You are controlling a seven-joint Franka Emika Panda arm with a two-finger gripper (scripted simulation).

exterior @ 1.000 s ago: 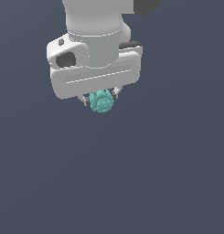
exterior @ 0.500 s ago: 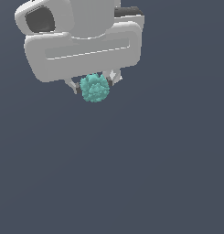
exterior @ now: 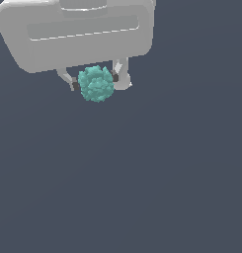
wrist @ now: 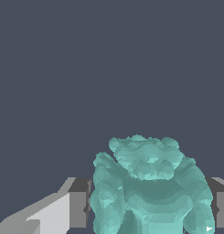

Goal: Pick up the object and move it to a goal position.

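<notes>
Between the white gripper's (exterior: 95,81) two fingers (exterior: 121,76), the bumpy teal figurine (exterior: 96,84) sat pinched, the pads closed against both its sides.

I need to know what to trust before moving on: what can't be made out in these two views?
- Arm above the gripper: cut off by the exterior view's top edge.
- Finger contact on the teal figurine: the figurine covers the fingers' inner pad faces in the exterior view, and likewise in the wrist view.
- Goal position: no marker shows in either view.
- Figurine's underside: cut off by the wrist view's edge.
</notes>
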